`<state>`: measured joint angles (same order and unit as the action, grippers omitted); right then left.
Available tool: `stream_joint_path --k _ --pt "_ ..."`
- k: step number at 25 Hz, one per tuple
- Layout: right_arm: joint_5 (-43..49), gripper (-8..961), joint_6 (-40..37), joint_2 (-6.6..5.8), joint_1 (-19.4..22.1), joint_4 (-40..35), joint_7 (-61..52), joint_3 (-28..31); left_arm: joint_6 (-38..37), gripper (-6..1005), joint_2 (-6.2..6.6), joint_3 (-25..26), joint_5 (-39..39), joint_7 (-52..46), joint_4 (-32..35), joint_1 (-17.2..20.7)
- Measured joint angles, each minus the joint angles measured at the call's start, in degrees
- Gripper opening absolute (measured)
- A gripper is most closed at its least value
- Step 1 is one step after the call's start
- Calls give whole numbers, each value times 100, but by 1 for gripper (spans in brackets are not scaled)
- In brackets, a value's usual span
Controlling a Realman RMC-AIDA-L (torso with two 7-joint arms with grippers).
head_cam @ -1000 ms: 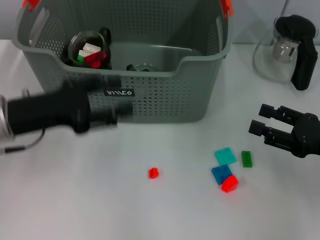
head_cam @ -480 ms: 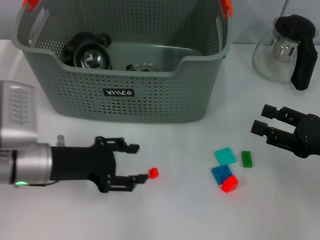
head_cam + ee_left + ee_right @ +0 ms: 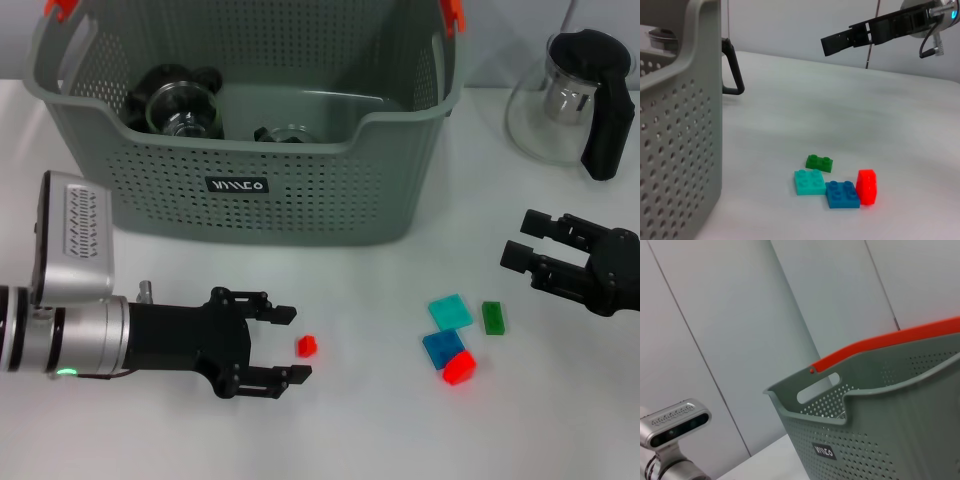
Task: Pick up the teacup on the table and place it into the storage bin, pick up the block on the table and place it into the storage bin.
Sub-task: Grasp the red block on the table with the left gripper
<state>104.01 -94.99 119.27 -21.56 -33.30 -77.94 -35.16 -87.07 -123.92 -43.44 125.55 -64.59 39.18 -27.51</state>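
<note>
The storage bin [image 3: 300,190] stands at the back left, with a glass teacup [image 3: 183,105] in a black holder and a second one [image 3: 285,133] inside it. My left gripper [image 3: 290,345] is open low over the table in front of the bin. A small red block [image 3: 307,346] lies between its fingertips as seen from the head; no contact is visible. More blocks lie to the right: teal [image 3: 451,312], green [image 3: 493,317], blue [image 3: 442,347] and red [image 3: 460,368]. My right gripper [image 3: 528,250] hovers open at the right, apart from them.
A glass teapot [image 3: 570,95] with a black handle stands at the back right. The left wrist view shows the bin wall [image 3: 675,130], the block cluster [image 3: 842,193] and the right gripper [image 3: 855,37] beyond. The right wrist view shows the bin [image 3: 880,415] with its orange handle clip [image 3: 890,342].
My left arm has come down from in front of the bin to the table and edged right, so its open fingers now flank the small red block. The right arm has stayed put.
</note>
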Motion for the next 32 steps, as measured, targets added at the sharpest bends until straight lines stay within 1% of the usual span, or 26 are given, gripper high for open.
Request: stream_joint_path --k 9,15,21,32 --pt "7 760 7 -8 10 0 -2 0 502 713 -10 -38 42 3 -370 -257" --pt "14 760 7 -9 3 0 -2 0 858 577 -19 -235 48 14 -513 -314" --pt "15 760 7 -9 9 0 -2 0 1212 542 -54 -462 19 62 -620 -328" --pt "14 759 6 -9 28 0 -2 0 1270 478 -58 -582 -49 47 -684 -396"
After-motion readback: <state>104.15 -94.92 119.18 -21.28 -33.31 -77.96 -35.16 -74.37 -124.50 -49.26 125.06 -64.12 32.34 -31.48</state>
